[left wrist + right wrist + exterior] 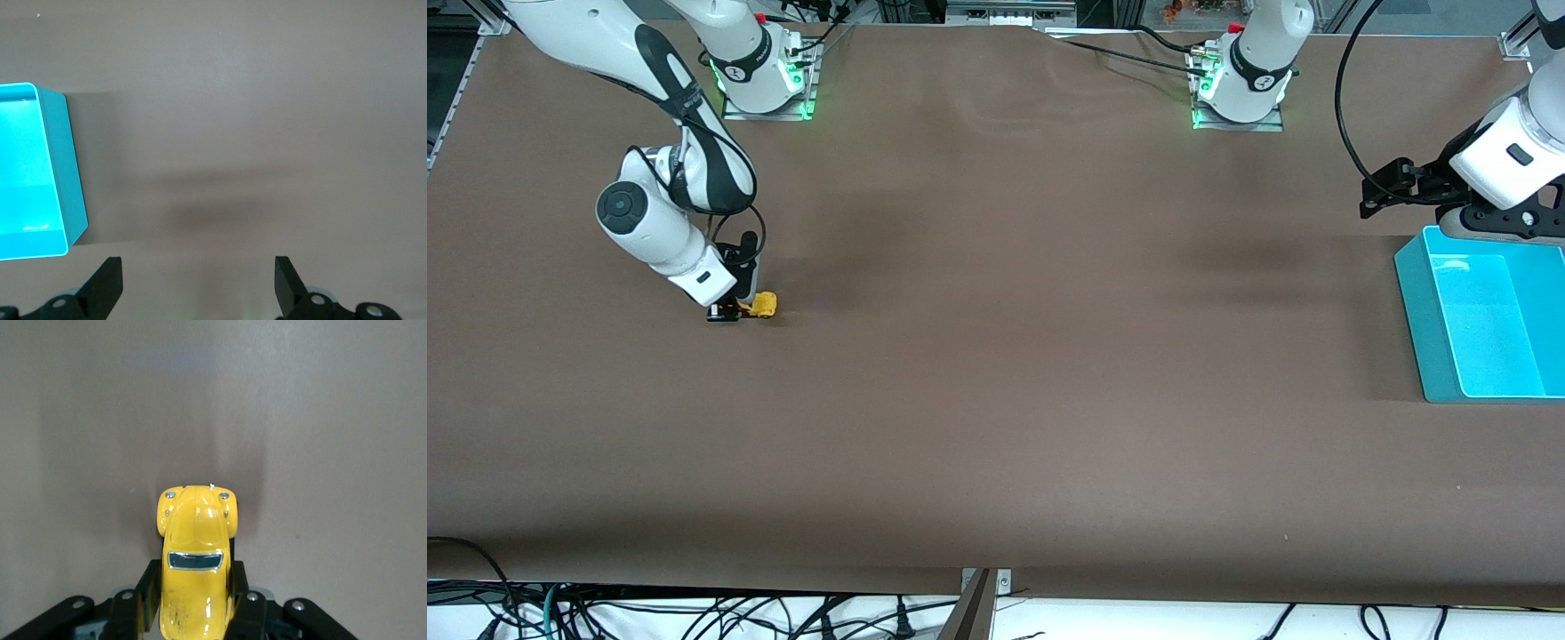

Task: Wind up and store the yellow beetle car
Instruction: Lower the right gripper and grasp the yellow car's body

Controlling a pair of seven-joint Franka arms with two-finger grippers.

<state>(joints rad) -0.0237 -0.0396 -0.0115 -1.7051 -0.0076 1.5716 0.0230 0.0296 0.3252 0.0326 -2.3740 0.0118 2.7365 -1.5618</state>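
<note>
Here, right claw (195,613) clamped on rear flanks of yellow beetle car (762,305), car on desk (996,400), left of frame in front view. Risks: narrow pinch, rounded body may squirt out on pullback; wheels may skid, no wind. Left claw (197,283) wide apart, empty, waiting beside teal bin (1480,320), right edge.

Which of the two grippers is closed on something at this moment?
The right gripper: it is shut on the yellow beetle car. The left gripper is open, holding nothing.
</note>
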